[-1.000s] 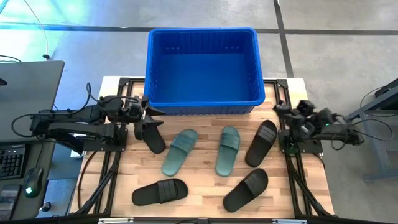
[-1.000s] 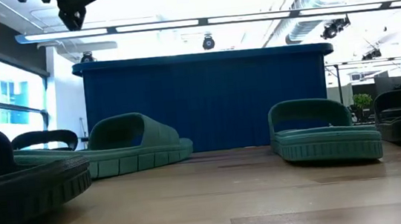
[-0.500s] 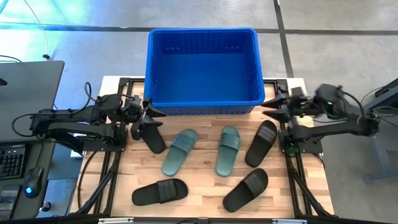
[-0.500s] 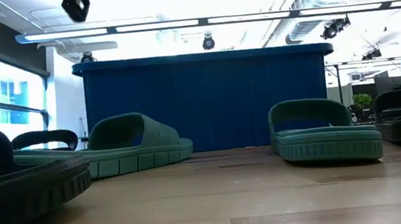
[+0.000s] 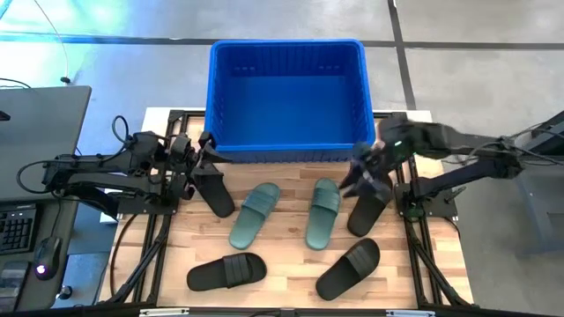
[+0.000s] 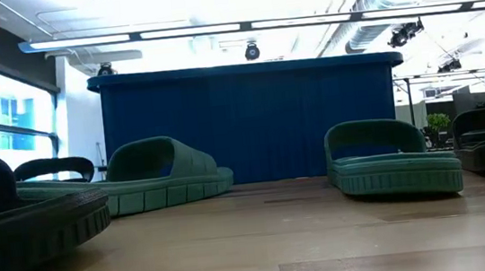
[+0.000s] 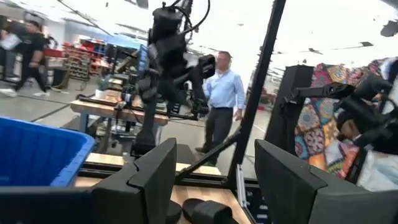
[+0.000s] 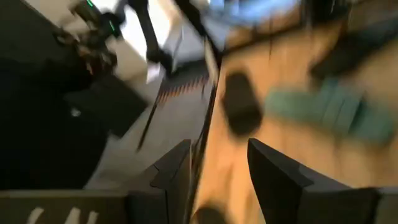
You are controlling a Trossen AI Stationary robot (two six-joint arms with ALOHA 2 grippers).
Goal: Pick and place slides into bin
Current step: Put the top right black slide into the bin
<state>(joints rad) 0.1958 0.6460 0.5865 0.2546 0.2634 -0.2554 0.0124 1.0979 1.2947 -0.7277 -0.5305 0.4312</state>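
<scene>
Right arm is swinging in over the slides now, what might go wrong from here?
The right gripper, fingers open, sits between a green slide and a black slide lying close together; it may nudge one while grabbing the other. The bin wall is just behind, so a lift might clip its rim.

My right gripper [image 8: 217, 165]: fingers parted above wooden tabletop [image 8: 273, 134]; blurred black slide [image 8: 241, 103], green slide [image 8: 329, 109] beyond.
</scene>
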